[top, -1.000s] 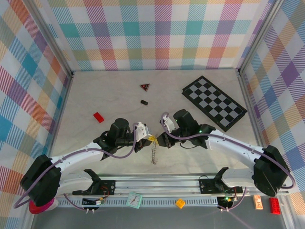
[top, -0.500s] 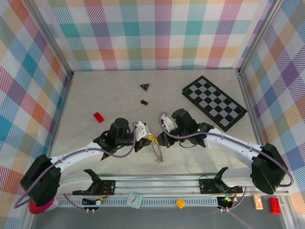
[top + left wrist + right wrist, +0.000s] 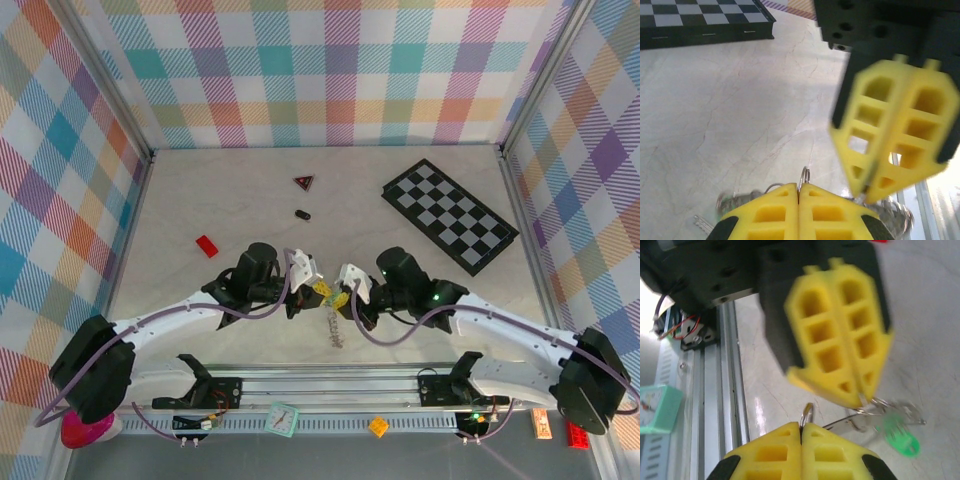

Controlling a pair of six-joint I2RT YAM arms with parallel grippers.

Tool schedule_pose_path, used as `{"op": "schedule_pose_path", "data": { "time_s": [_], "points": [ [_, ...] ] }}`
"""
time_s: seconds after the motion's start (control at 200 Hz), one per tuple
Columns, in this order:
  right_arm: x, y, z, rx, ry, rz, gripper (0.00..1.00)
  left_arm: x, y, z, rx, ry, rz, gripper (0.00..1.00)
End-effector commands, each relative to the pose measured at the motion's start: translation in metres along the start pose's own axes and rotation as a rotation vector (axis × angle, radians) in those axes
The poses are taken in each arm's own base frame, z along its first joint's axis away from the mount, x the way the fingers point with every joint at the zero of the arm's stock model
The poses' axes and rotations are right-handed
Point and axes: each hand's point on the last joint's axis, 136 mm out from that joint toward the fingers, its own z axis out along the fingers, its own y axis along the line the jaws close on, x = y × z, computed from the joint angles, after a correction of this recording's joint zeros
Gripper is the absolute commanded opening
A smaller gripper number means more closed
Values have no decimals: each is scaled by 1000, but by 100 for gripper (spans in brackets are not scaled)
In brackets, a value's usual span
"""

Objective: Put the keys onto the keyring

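Observation:
In the left wrist view my left gripper (image 3: pixel 799 186) is shut, its yellow fingers pinching the edge of a thin metal keyring (image 3: pixel 805 175). My right gripper (image 3: pixel 861 192) hangs shut just to its right. In the right wrist view my right gripper (image 3: pixel 801 426) is also shut on a thin ring of the keyring (image 3: pixel 808 413), with the left gripper (image 3: pixel 861 398) shut above it. From above, both grippers (image 3: pixel 318 290) (image 3: pixel 341 300) meet tip to tip near the front edge. The silvery keys (image 3: pixel 335 330) dangle below them, blurred, with a green tag (image 3: pixel 902 441) among them.
A black-and-white chequered board (image 3: pixel 450 215) lies at the back right. A dark red triangle (image 3: pixel 304 182) and a small black oval piece (image 3: pixel 302 214) sit mid-table; a red brick (image 3: pixel 206 245) lies left. The metal rail (image 3: pixel 330 385) runs close in front.
My right gripper has shut on the ring and shifted nearer the front edge. The hanging keys have swung to the right. The left gripper has stayed shut.

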Motion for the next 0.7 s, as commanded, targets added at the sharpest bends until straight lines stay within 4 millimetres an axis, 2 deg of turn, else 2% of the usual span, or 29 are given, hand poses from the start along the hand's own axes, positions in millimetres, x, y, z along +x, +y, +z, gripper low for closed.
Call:
{"op": "schedule_pose_path", "data": {
  "time_s": [0.0,0.145,0.335,0.445,0.575,0.695],
  "points": [
    [12,17,0,-48,12,-187,2,-16,10,-3,-26,-26,-23,0],
    [16,30,1,-92,42,-239,21,-19,7,-3,-8,-45,-12,0],
    [10,41,-5,-144,32,-242,33,-21,4,-5,-4,-80,46,0],
    [-2,22,-15,-28,-41,-194,31,-18,0,-7,-1,-93,107,0],
    [-22,-5,-37,95,-201,-76,29,-15,-4,-8,-3,-101,170,0],
    [-21,-30,-45,202,-253,28,32,-16,-10,-9,6,-143,234,0]
  ]
}}
